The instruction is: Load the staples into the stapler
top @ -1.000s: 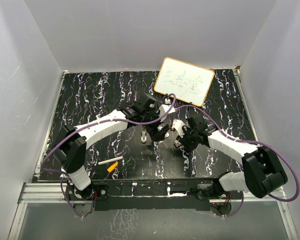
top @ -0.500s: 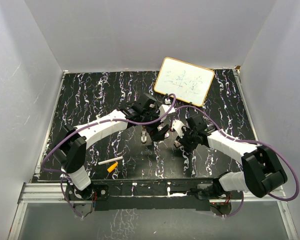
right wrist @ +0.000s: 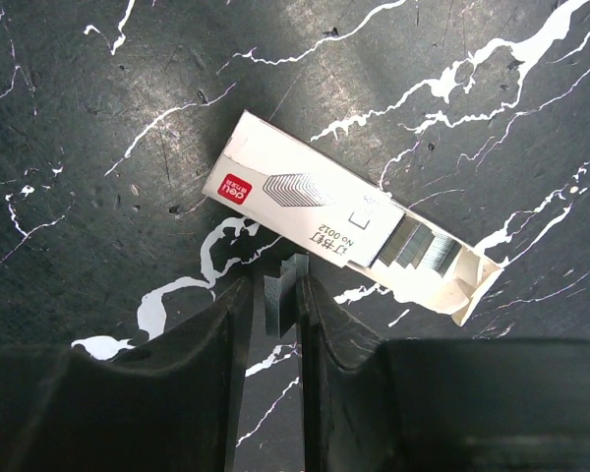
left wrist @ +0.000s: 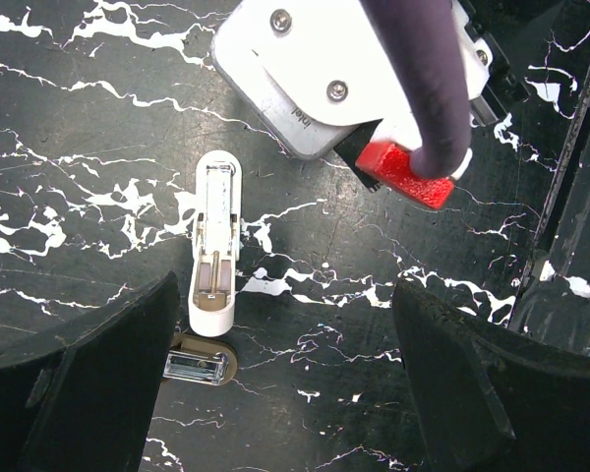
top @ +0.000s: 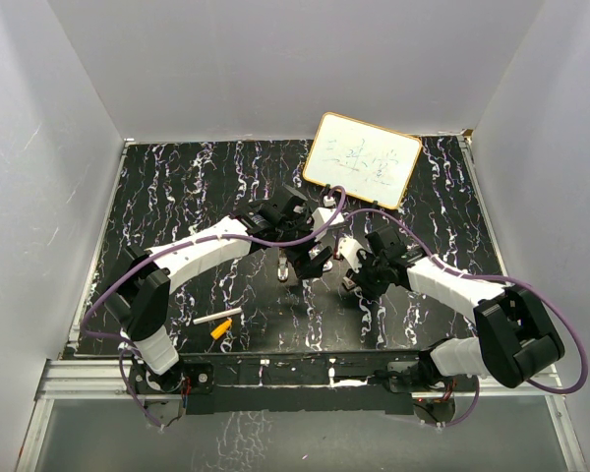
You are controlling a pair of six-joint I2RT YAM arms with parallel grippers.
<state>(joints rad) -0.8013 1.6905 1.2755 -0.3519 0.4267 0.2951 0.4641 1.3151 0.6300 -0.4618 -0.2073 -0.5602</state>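
Hardly anything has moved over the last second: both arms hold almost the same pose, with the two wrists holding still above the middle of the bench (top: 177, 197).

The left arm (top: 202, 248) reaches in from the left and the right arm (top: 452, 285) from the right, so the wrists sit close together. The staple box (right wrist: 295, 202) lies flat under the right wrist, its tray slid out and staples showing. The right gripper (right wrist: 273, 280) is pinched down on a small grey strip (right wrist: 278, 303), probably staples, though it is too small to be sure.

The left gripper (left wrist: 285, 285) hangs spread wide and holds nothing. The stapler (left wrist: 214, 256) lies hinged open on the bench beneath it, off-centre and just beside one finger, not touching. Its long axis runs across the direction in which the jaws close, with the rounded end pointing toward the right wrist.

I judge the left arm much the nearer, and suited to steadying the stapler. The strip must be turned in line with that long axis to drop into the channel.
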